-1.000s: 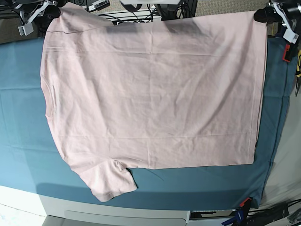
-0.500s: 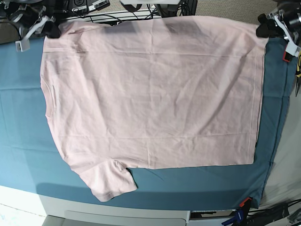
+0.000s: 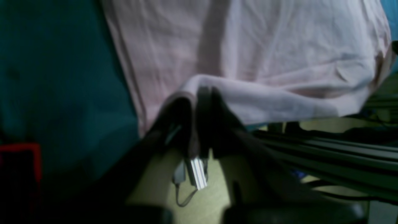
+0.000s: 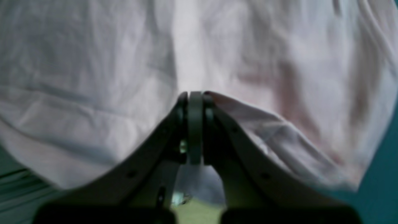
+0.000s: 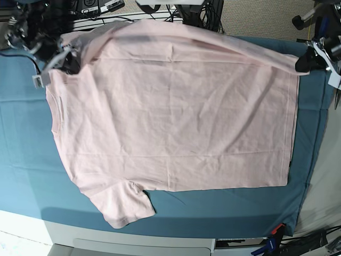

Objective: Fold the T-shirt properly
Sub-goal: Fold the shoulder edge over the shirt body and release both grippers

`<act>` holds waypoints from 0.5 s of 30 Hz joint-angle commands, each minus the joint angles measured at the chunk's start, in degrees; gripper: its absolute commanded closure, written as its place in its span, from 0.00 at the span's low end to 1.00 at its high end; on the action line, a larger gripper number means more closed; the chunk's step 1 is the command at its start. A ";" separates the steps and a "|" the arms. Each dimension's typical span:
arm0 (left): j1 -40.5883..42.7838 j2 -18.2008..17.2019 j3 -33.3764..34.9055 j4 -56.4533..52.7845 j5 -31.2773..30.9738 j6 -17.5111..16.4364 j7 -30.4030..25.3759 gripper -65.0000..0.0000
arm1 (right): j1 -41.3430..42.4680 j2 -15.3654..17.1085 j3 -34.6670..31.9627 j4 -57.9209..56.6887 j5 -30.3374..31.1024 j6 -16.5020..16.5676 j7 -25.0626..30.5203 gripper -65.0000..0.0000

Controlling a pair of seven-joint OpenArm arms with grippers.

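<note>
The pale pink T-shirt (image 5: 176, 117) lies plain side up on the teal table cloth (image 5: 24, 149), collar at the left and hem at the right. Its far edge is lifted and drawn over the body. My left gripper (image 5: 303, 63) is shut on the far hem corner at the right; in the left wrist view the gripper (image 3: 200, 93) pinches a fold of the T-shirt (image 3: 264, 46). My right gripper (image 5: 68, 61) is shut on the far shoulder at the left; in the right wrist view the gripper (image 4: 195, 95) clamps the T-shirt (image 4: 93, 62).
Cables and gear (image 5: 106, 6) crowd the space behind the table's far edge. A red clamp (image 5: 277, 230) holds the cloth at the front right corner. The near sleeve (image 5: 125, 205) lies close to the table's white front edge (image 5: 32, 226).
Both grippers have moved from the far edge toward the near side, carrying the shirt's far edge with them. The far shoulder and far hem corner are still held up in the grippers.
</note>
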 commanded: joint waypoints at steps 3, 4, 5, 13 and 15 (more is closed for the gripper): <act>-0.66 -1.11 -0.70 0.66 0.07 -0.37 -2.54 1.00 | 2.75 0.83 -1.66 0.72 -4.46 0.08 3.58 1.00; -0.87 -1.11 -0.70 0.66 0.07 -0.37 -2.47 1.00 | 3.50 0.83 -1.99 0.72 -6.01 0.08 4.42 1.00; -1.11 -1.11 -0.70 0.66 0.22 -0.37 -2.49 1.00 | 4.24 0.83 -2.14 0.72 -7.50 0.08 5.25 1.00; -4.37 -1.14 -0.59 0.66 1.99 -0.35 -3.78 1.00 | 8.72 0.83 -2.14 0.63 -15.19 -3.41 9.27 1.00; -5.27 -1.11 0.02 0.66 2.40 -0.37 -3.89 1.00 | 9.38 0.83 -2.14 -0.20 -15.17 -3.56 9.68 1.00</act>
